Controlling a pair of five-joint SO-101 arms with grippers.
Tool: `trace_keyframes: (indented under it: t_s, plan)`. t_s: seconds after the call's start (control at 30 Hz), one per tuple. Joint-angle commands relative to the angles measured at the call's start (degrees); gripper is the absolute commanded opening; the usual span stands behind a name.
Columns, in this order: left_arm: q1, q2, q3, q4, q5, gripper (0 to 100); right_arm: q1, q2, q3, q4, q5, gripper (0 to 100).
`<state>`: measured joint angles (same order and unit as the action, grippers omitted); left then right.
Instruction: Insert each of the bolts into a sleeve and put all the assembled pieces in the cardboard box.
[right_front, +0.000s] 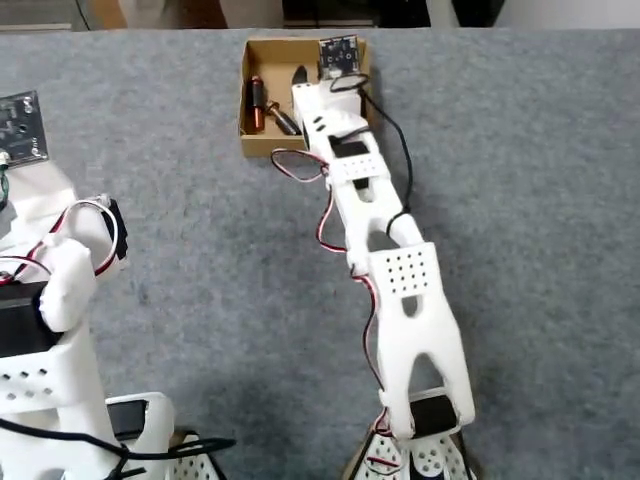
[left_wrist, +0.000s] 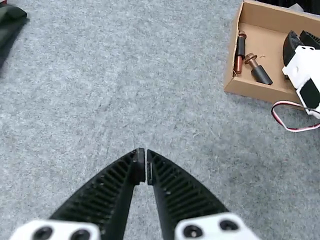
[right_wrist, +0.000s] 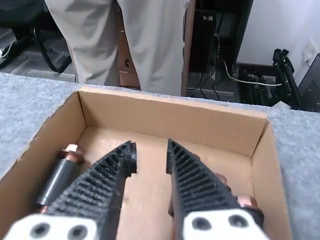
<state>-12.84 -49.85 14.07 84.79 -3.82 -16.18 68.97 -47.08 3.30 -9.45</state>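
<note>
**Right gripper moving slowly at the box, jaws ajar and empty**

Looking down over the table, the shallow brown cardboard box (right_front: 244, 95) sits at 12 o'clock on the grey felt-like table cover (right_front: 180, 210). The white right arm (right_front: 410, 300) stretches from its base at 5 o'clock all the way up to it. The right gripper (right_wrist: 151, 150) hangs inside the box, its black ribbed fingers (right_wrist: 100, 185) a narrow gap apart. Nothing is between them but bare cardboard floor.

At least three assembled pieces lie in the box. One copper bolt in a black sleeve (right_front: 256, 103) lies along the 9 o'clock wall, clear of the gripper. A second sleeved bolt (right_front: 283, 121) lies tilted towards the 6 o'clock wall, just beside the gripper. From the right wrist camera, one finger partly covers other pieces on the box's 3 o'clock side, whose copper ends peek out.

A looping red, white and black servo cable (right_front: 325, 205) hangs off the right arm just outside the box's 6 o'clock wall. A black cable (right_front: 404, 165) runs down the arm's 3 o'clock side from the box's corner.

The white left arm (right_front: 55, 290) stands at 8 o'clock, well apart from the box. The left gripper (left_wrist: 145, 159) is over bare cover with its fingertips pressed together, holding nothing.
</note>
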Motion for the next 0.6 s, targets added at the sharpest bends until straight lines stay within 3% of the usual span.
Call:
trace_keyframes:
  t_s: [0.0, 0.27, 0.47, 0.57]
  plan:
    - [-0.53, -0.66, -0.18, -1.23, -0.62, 2, 0.84, 0.4, -13.32, 8.62, 0.44, 9.3]
    - [-0.53, -0.66, 0.0, -1.14, -0.62, 2, 0.75, 4.0, -29.85, 27.52, 0.44, 9.1]
    - [-0.26, -0.66, -0.44, 1.41, -0.62, 2, 0.4, 6.02, -47.43, 53.45, -0.09, 9.1]
    - [-0.18, -0.66, -0.44, 3.16, -0.62, 2, 0.4, 3.91, -48.48, 63.65, -1.67, 9.1]
